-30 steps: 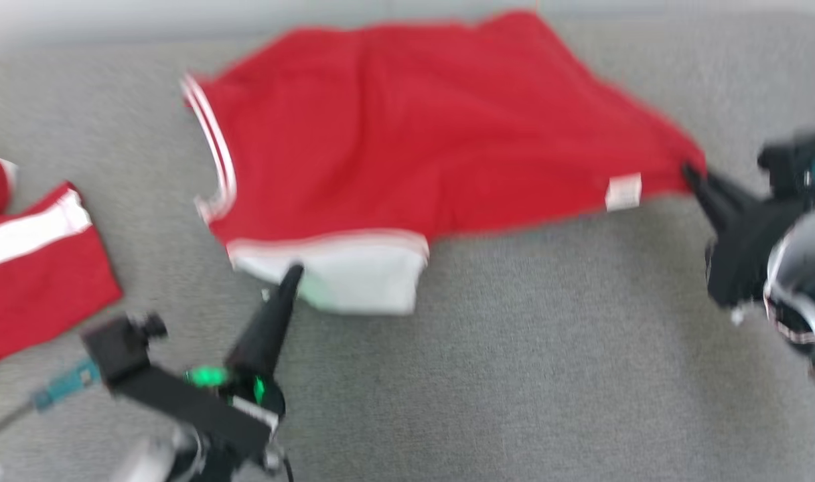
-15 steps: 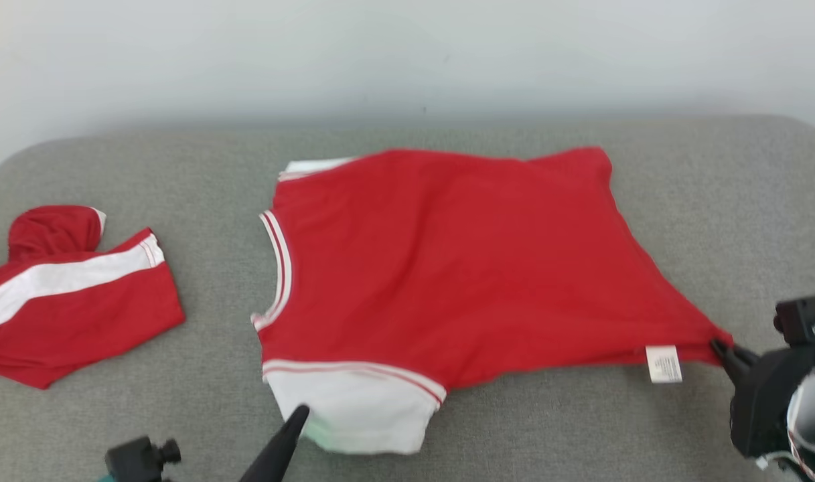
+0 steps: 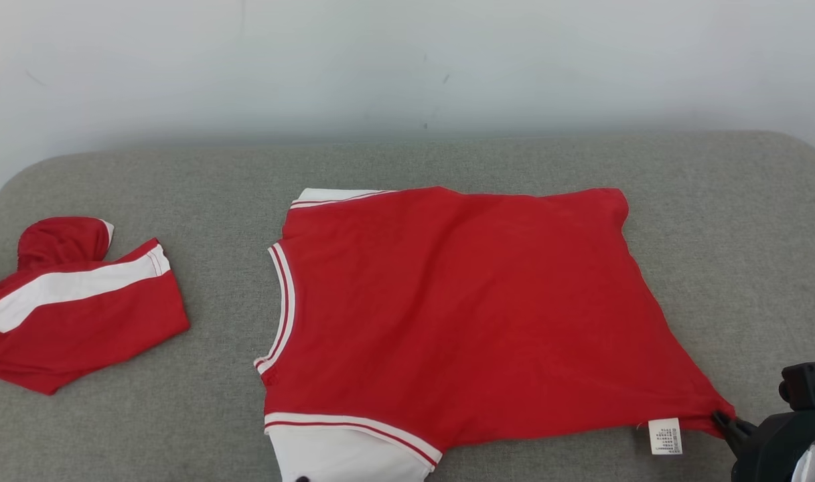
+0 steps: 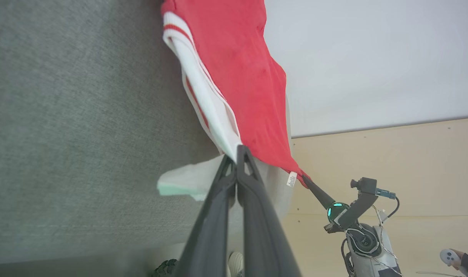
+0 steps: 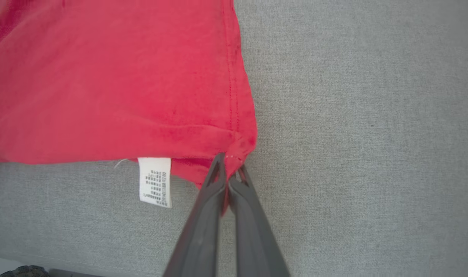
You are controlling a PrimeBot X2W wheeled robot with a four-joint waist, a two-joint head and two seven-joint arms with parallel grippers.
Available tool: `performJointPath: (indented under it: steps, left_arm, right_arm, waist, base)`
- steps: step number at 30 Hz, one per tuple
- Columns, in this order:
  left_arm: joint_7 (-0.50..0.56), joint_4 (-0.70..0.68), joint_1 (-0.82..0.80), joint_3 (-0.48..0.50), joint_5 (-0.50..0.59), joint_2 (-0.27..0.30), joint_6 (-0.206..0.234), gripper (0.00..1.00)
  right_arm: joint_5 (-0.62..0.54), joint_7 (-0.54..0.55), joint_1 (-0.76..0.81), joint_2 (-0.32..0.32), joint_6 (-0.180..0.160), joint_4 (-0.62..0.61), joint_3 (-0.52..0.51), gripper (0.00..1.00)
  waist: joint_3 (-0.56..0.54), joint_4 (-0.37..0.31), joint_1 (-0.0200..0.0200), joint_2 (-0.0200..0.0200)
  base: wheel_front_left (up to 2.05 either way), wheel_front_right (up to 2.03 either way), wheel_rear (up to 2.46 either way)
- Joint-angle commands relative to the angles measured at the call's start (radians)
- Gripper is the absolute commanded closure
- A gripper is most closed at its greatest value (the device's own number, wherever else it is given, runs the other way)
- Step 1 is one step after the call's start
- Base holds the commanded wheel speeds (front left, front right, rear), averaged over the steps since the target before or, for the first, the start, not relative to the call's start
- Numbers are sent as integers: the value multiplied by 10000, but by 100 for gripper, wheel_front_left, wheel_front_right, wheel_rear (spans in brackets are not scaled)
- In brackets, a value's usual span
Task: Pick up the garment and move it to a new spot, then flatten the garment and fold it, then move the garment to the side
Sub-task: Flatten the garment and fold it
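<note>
Head view: a red shirt (image 3: 461,314) is seen spread nearly flat across the middle of a grey cushion (image 3: 146,428), collar toward the left of the frame and hem toward the right. A white sleeve (image 3: 340,458) is cut off by the bottom edge, left of centre. The lower right corner of the hem is drawn out to a point, and a white label (image 3: 665,436) lies just beside it. The right gripper (image 3: 723,422) is noted at the lower right of the frame, fingertips at that corner. Right wrist view: both fingers are pressed together on the red hem corner, with cloth pinched between them and the label just to the left. Left wrist view: the left gripper (image 4: 238,152) is clenched on the edge of the white sleeve at centre frame. A second red garment (image 3: 79,335) with a white stripe is recorded lying crumpled at the left edge of the head view, well apart from the shirt. A pale wall (image 3: 407,60) is seen behind the cushion.
</note>
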Motion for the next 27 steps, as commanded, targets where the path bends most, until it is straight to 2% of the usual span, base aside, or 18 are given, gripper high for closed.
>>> performJointPath:
  steps: [1, 8, 15, 17, 21, 27]
  left_arm:
    - [-72, 16, 71, 66, -96, 11, -11, 100]
    - [-721, 71, -379, 452, 390, -172, -16, 100]
    - [-1489, 438, -1738, 1086, 1301, -222, 7, 100]
    - [-1502, 580, -2368, 1228, 1491, -169, 68, 100]
    - [-1308, 878, -4387, 1591, 2284, 209, 352, 100]
    - [-868, 1326, -7363, 1556, 3975, 799, 981, 100]
  right_arm:
    - [-69, -37, 80, 49, -28, -58, -63, 100]
    - [-229, -661, -55, 149, -26, -453, 45, 100]
    - [-421, -2020, -1474, -185, -26, -570, 907, 100]
    - [-474, -2375, -2155, -392, -26, -474, 1245, 100]
    - [-509, -3193, -4492, -1006, -27, -147, 2191, 100]
    - [-286, -3878, -7804, -1581, -28, 852, 3507, 100]
  waist:
    - [6, -7, 0, 0]
    - [58, -64, 0, 0]
    - [375, -232, 0, 0]
    - [526, -275, 0, 0]
    - [1150, -464, 0, 0]
    - [2363, -769, 0, 0]
  base:
    - [0, 0, 0]
    - [0, 0, 0]
    - [0, 0, 0]
    - [0, 0, 0]
    - [0, 0, 0]
    - [0, 0, 0]
